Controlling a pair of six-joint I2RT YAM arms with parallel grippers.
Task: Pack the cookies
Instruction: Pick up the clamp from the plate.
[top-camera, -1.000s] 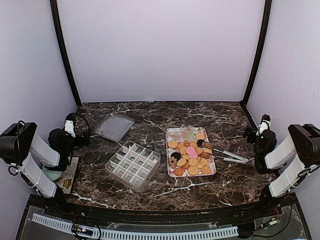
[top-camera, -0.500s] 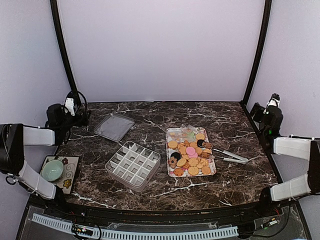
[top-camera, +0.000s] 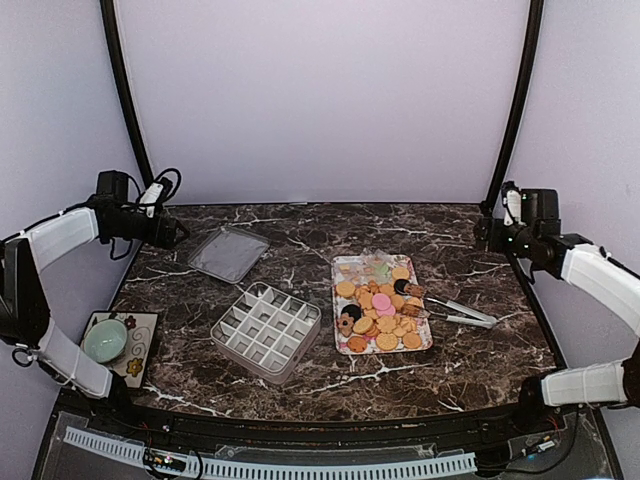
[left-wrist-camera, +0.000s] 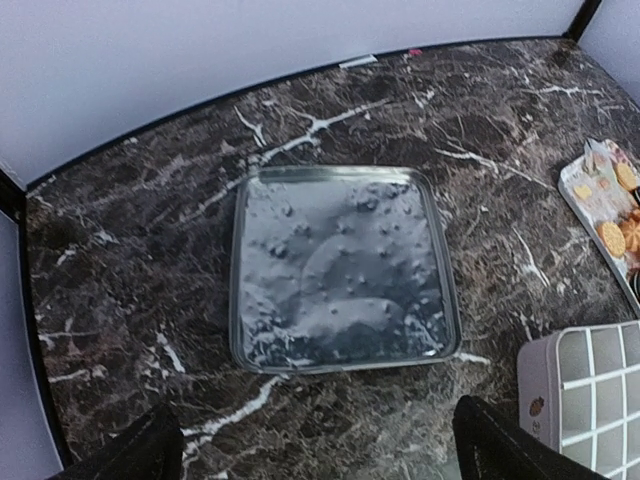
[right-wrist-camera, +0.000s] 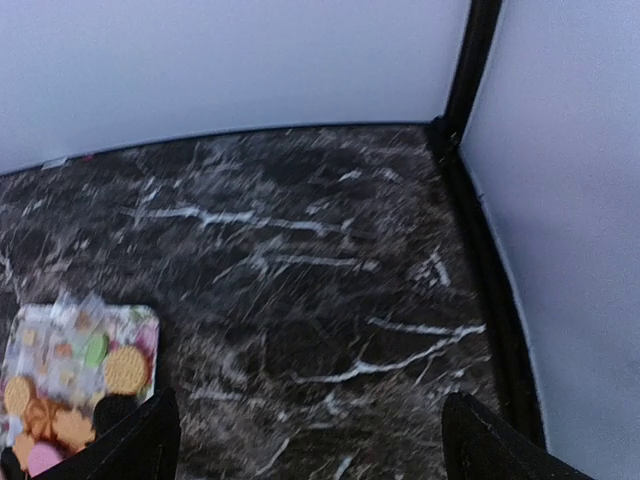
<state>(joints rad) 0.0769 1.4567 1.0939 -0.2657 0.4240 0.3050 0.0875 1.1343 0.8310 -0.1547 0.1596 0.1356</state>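
Observation:
The cookies (top-camera: 380, 305) lie heaped on a flower-patterned tray (top-camera: 347, 265) right of the table's middle: mostly round golden ones, a pink one, a few black ones. Its edge with cookies (left-wrist-camera: 612, 236) shows at the right of the left wrist view, and cookies (right-wrist-camera: 125, 368) show at the lower left of the right wrist view. My left gripper (top-camera: 178, 232) hovers at the back left, open and empty (left-wrist-camera: 320, 455), above a clear lid (left-wrist-camera: 340, 265). My right gripper (top-camera: 487, 232) hovers at the back right, open and empty (right-wrist-camera: 310, 445), over bare marble.
A clear divided box (top-camera: 266, 330) stands left of the tray, its corner (left-wrist-camera: 590, 395) visible from the left wrist. The lid (top-camera: 228, 253) lies behind it. Metal tongs (top-camera: 455, 312) rest against the tray's right side. A green bowl (top-camera: 105, 340) sits on a mat at the near left. Walls close in the table.
Both arms have risen a little near the table's back corners. Nothing on the table has moved.

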